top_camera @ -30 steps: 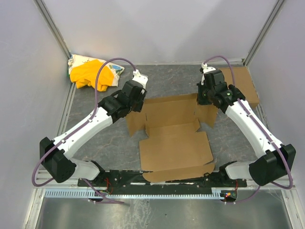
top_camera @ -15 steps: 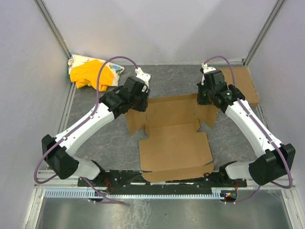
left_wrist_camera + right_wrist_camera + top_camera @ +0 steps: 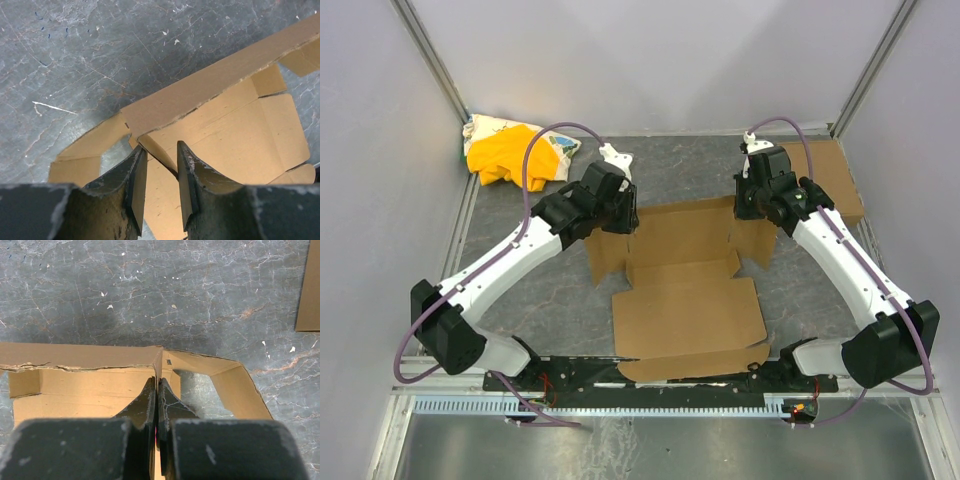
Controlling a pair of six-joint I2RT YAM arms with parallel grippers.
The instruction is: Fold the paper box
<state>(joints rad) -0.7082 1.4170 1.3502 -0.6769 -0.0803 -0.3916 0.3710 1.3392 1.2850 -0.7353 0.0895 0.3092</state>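
Overhead, the box (image 3: 685,300) lies in the middle of the table (image 3: 550,290) between the 2 arms, mostly flat, with its far panel raised. The left gripper (image 3: 623,215) sits at the box's far left corner and the right gripper (image 3: 745,205) at its far right corner. A yellow cloth (image 3: 505,155) lies bunched in the far left corner of the table, and a flat cardboard sheet (image 3: 840,180) lies at the far right.

From the left wrist, the 2 fingers (image 3: 135,185) stand parted, with a gap between them. The raised panel's corner sits just in front of that gap, and the side flap angles away to the left over the table.

From the right wrist, the jaws are pressed together, pinching the box's thin upright edge where the far panel meets the side flap. The flap angles away to the right over the table.
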